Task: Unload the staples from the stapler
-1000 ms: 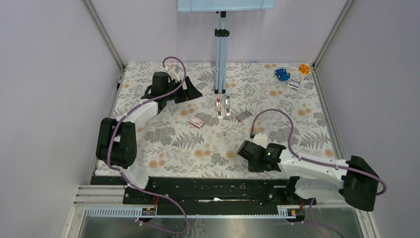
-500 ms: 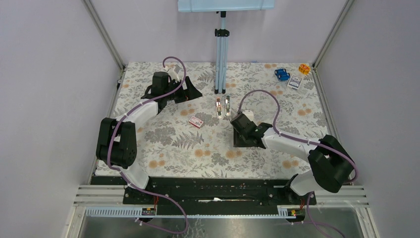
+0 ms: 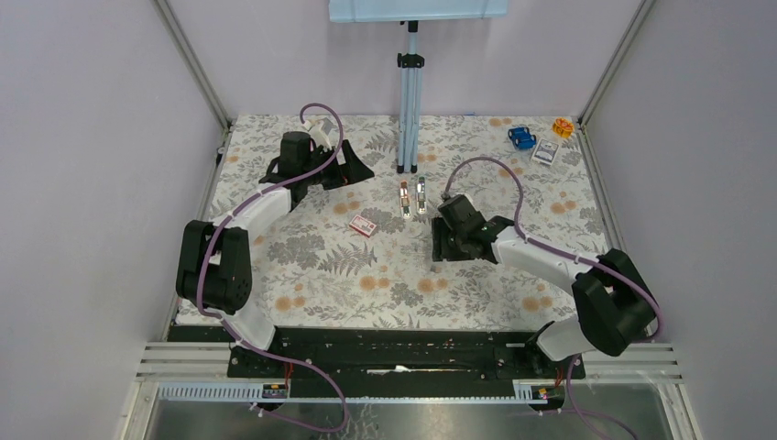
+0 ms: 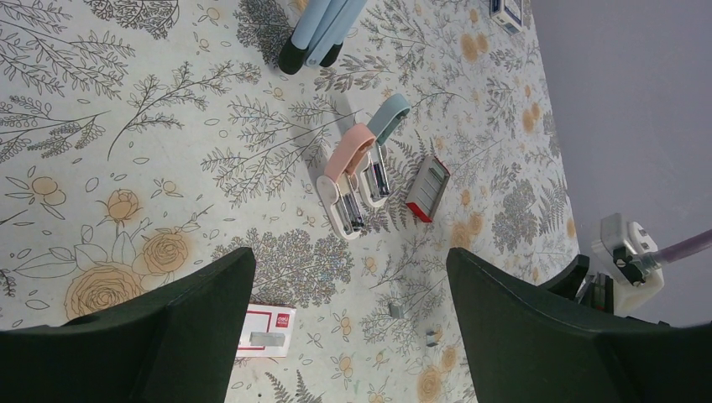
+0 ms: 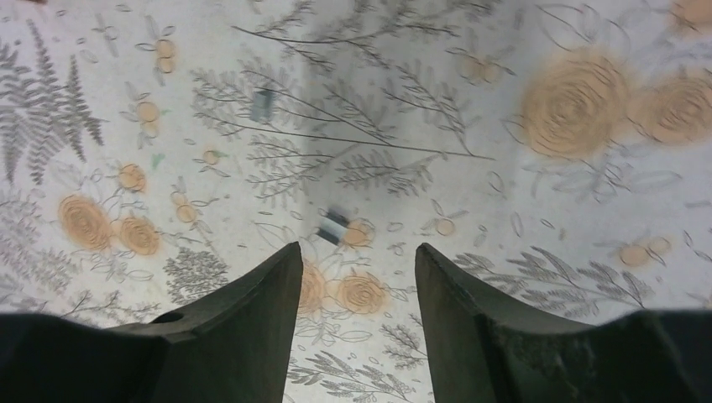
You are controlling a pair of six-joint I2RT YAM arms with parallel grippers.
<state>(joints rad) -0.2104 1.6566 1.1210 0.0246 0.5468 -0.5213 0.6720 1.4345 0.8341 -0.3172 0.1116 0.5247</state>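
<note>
Right arm: a second ago it lay folded by the near edge. It has since swung in to mid-table, and in the last half second edged slightly farther toward the staplers. Left arm has not moved.

Right gripper [image 3: 445, 247] points down at the floral cloth [image 3: 385, 275], fingers apart and holding nothing. Left gripper [image 4: 348, 256] hangs at the far left, jaws spread wide and also holding nothing.

The staples [image 5: 336, 227]: a tiny silvery strip, motion-blurred, lying flat on the cloth just ahead of the gap between the right fingertips and not touched. A second strip [image 5: 263, 105] lies farther out, well apart from the first.

Pink stapler [image 4: 346, 189] and blue-grey stapler [image 4: 379, 155] lie side by side, both hinged open. The red box [image 3: 364, 225] lies near them on the left.
</note>
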